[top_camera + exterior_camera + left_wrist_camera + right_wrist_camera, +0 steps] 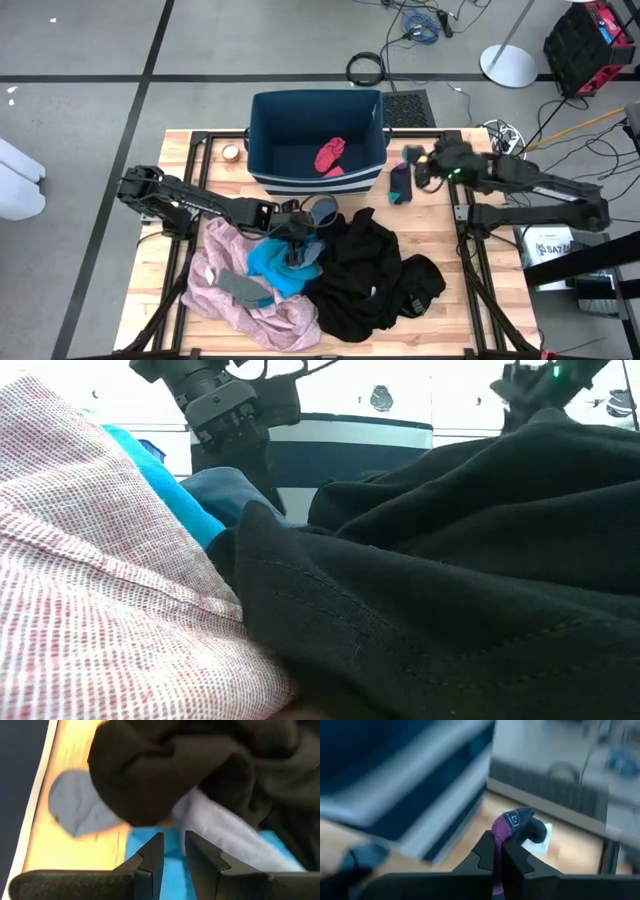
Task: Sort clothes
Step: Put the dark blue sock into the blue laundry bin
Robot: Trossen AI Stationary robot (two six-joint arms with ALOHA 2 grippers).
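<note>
We see the right end effector (498,851) clenched on a purple-cuffed dark sock (516,823), lifted beside the dark blue bin (316,140). Another sock (400,183) lies on the surface (210,148) just under it. The left end effector (173,851), fingers slightly parted and grasping nothing, hovers over the teal piece (275,266) between the pink garment (250,308) and black ones (365,275).

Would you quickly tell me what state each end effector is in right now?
Left end effector: slightly open, empty, over the teal garment in the pile.
Right end effector: closed on a dark sock with a purple band, beside the blue bin.
</note>
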